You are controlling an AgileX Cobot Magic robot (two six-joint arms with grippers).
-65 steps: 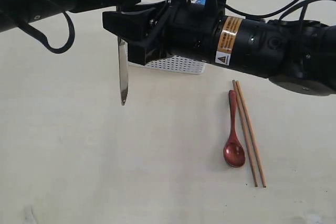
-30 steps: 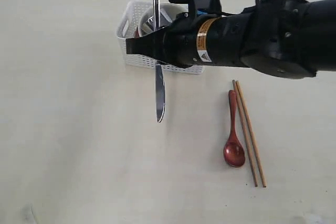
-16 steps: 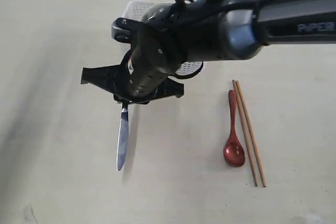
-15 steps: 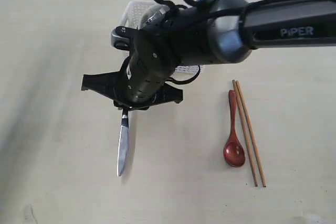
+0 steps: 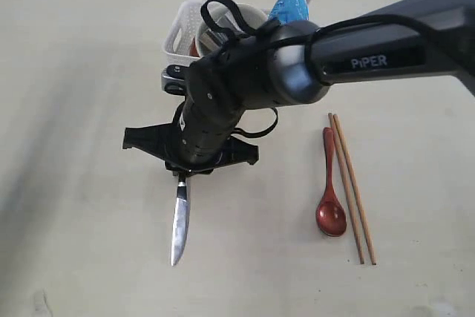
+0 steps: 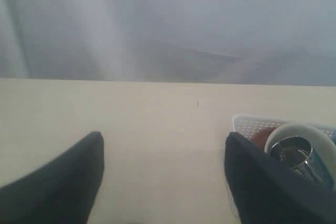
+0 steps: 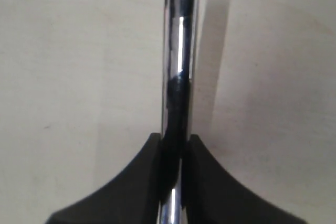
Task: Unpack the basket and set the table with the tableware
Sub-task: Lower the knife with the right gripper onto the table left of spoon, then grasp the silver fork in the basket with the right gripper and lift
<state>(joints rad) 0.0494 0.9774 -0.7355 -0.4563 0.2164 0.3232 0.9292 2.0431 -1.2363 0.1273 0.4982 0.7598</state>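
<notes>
Steel knife [image 5: 177,228] is jutting blade-first from your right pincer [image 5: 182,171], which is clamping its handle, likely for laying it on the table [image 5: 74,206]. Spoon [image 5: 330,209] is lying to the pincer's right, basket [image 5: 177,35] is sitting behind it; left pincer [image 6: 164,145] is gaping empty.

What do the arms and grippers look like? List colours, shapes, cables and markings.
The right arm is a glossy dark grey tube with white PIPER lettering and a looped black cable. The right gripper has a flat black crossbar and slim black fingers. The left gripper has broad, dark, rounded fingers.
</notes>
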